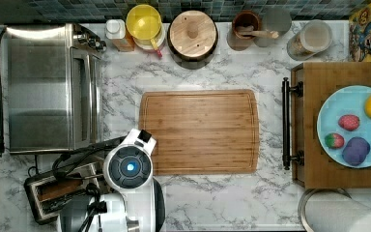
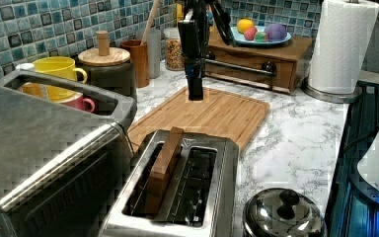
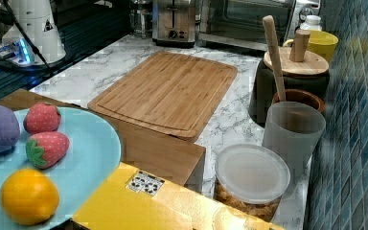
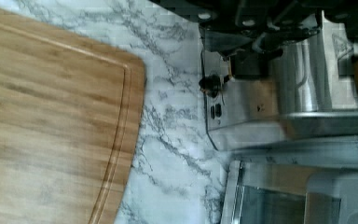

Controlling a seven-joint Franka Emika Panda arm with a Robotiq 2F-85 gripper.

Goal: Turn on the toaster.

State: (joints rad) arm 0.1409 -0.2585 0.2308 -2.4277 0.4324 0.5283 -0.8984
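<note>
The toaster (image 2: 177, 182) is a small steel box with two long dark slots, and a brown slice stands in one slot. In the top view the toaster (image 1: 58, 191) sits at the bottom left, partly under the arm's wrist (image 1: 128, 166). My gripper (image 2: 195, 91) hangs upright above the counter, just past the toaster's far end and over the near corner of the cutting board (image 2: 212, 111). The wrist view looks down on the toaster (image 4: 270, 93), whose end face carries a black knob (image 4: 209, 84). The right view has the toaster (image 3: 174, 21) at the far end of the counter.
A large steel toaster oven (image 1: 48, 87) stands right beside the toaster. A pot lid (image 2: 284, 212) lies near the toaster's other side. Mugs, jars and a utensil holder line the tiled wall. A wooden drawer unit (image 1: 343, 125) holds a plate of toy fruit, next to a paper towel roll (image 2: 343, 44).
</note>
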